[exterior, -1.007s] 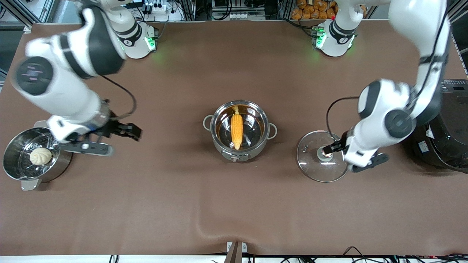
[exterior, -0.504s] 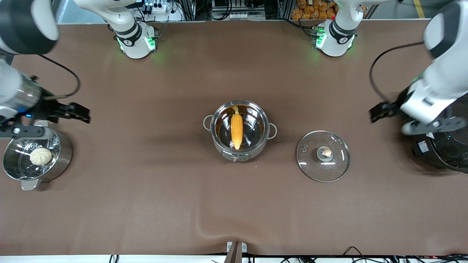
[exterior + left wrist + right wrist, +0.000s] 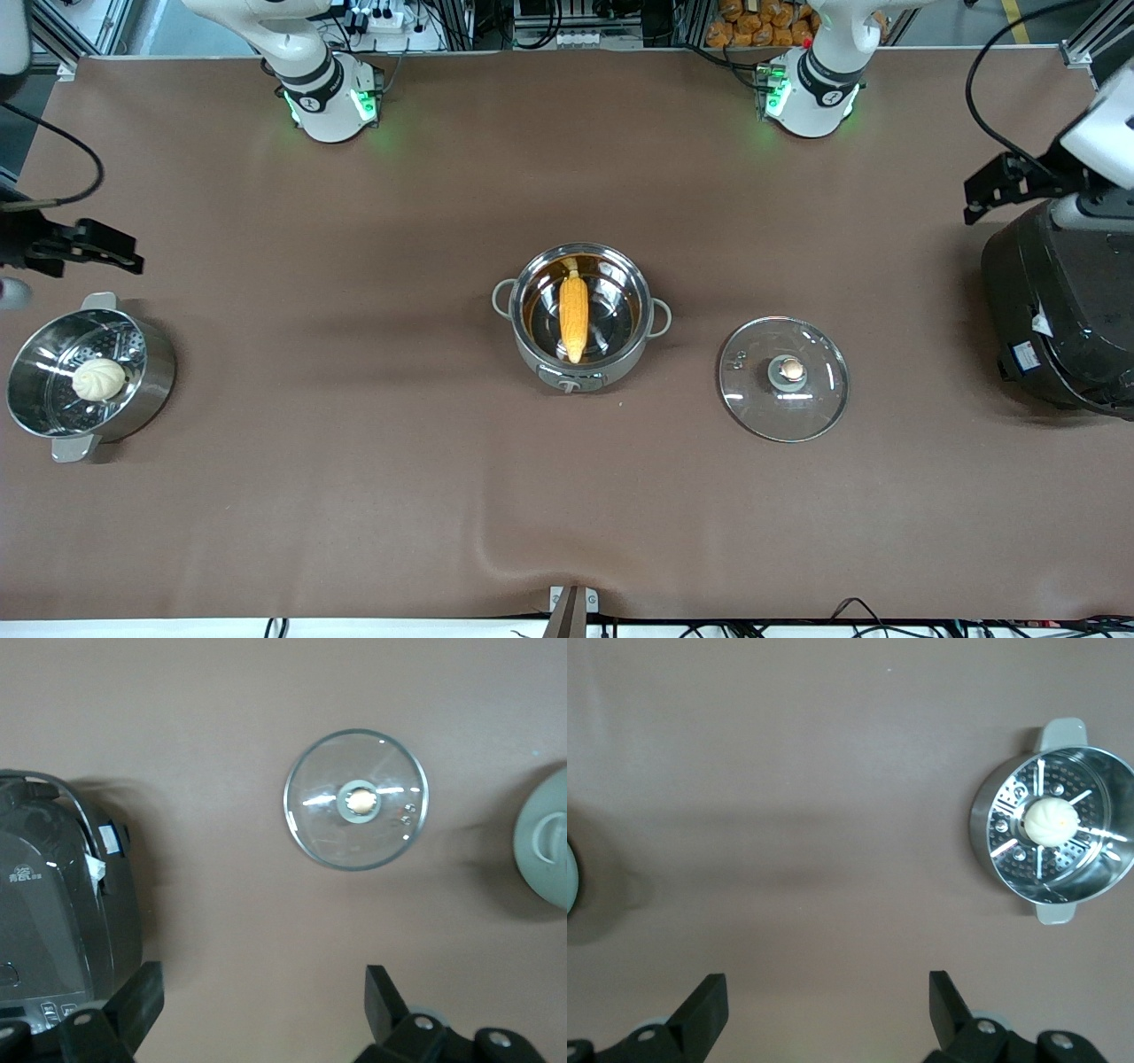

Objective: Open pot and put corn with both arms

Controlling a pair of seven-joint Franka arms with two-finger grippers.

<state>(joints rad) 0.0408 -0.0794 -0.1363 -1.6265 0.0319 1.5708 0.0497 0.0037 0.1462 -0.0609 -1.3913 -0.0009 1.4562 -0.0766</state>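
Observation:
The pot (image 3: 620,312) stands open at the middle of the table with the yellow-orange corn (image 3: 573,317) lying inside it. Its glass lid (image 3: 784,399) lies flat on the table beside it, toward the left arm's end, copper knob (image 3: 791,368) up; the lid also shows in the left wrist view (image 3: 356,800). My left gripper (image 3: 974,199) (image 3: 263,992) is open and empty, high over the table beside the black cooker. My right gripper (image 3: 124,252) (image 3: 824,997) is open and empty, high over the table near the steamer pot.
A steel steamer pot (image 3: 151,381) (image 3: 992,828) holding a white bun (image 3: 98,378) (image 3: 1051,819) stands at the right arm's end. A large black cooker (image 3: 1063,310) (image 3: 53,895) stands at the left arm's end.
The left gripper has left the lid's knob and risen away toward the cooker. The right gripper has risen and moved outward toward the right arm's end of the table. Pot, corn and lid stayed still.

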